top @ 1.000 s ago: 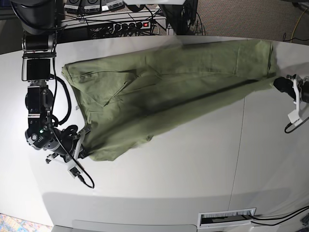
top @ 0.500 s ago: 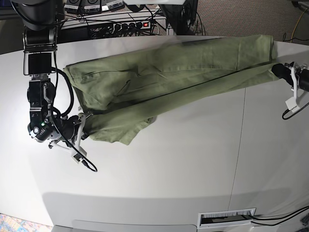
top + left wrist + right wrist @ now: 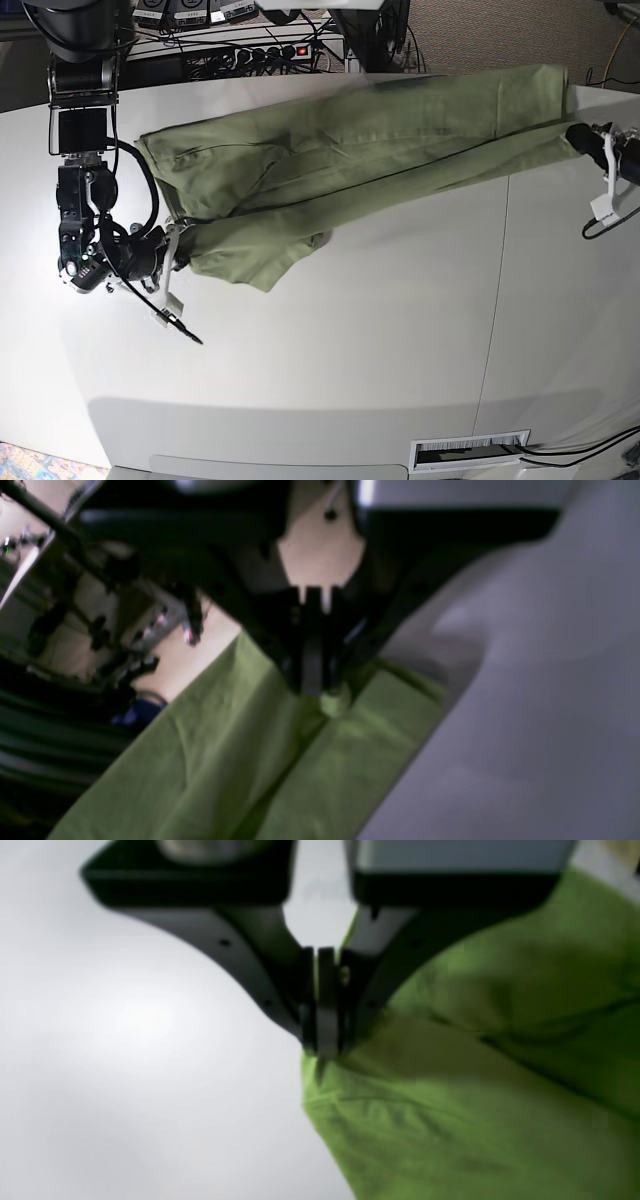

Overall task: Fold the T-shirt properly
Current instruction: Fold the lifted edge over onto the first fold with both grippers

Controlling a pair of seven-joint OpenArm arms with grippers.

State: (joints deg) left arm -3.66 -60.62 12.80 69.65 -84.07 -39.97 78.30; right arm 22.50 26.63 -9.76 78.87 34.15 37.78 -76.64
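Both pincers clamp T-shirt (image 3: 340, 160); no writing legible.

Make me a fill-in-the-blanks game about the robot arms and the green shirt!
1. The plain sage-green cotton T-shirt is held by ____ grippers at once.
2. The right gripper is ____ on a corner of the shirt.
3. The left gripper pinches a small ____ of the green cloth.
4. Under the shirt is a table whose colour is ____.

Missing words: two; shut; fold; white
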